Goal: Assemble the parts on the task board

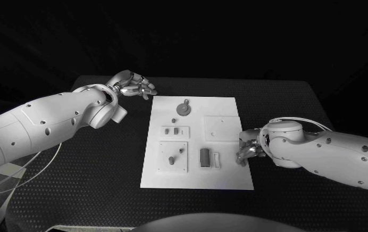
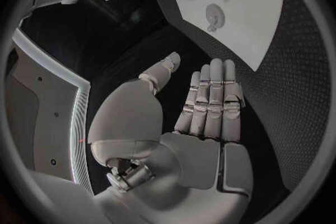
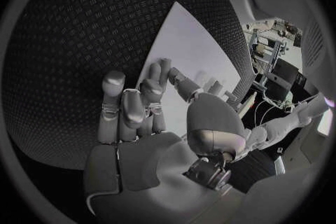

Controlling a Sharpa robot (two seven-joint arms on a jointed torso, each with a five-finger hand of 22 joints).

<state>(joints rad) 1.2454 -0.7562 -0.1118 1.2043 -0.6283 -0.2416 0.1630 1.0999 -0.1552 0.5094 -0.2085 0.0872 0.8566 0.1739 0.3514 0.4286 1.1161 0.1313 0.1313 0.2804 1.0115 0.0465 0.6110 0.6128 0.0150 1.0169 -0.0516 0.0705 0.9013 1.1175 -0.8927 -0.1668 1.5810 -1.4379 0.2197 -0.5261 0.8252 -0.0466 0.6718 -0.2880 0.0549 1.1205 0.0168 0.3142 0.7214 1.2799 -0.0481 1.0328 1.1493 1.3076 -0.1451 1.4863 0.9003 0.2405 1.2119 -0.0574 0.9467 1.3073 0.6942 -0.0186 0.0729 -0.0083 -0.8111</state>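
White task board (image 1: 230, 136); black dimpled table (image 1: 92, 189).

A robotics lab: a black table (image 1: 307, 104) under dark backdrop, with monitors (image 3: 283, 75) and cluttered desks (image 3: 269, 31) (toward 2 o'clock in the right wrist view).

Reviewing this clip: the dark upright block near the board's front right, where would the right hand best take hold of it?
Likely across the long sides of the dark block, coming from above. It looks narrow and elongated, running front to back on the task board, so its flanks seem the easiest pinch. The right hand sits at the board's right edge, close by, with a thin pale piece between them.
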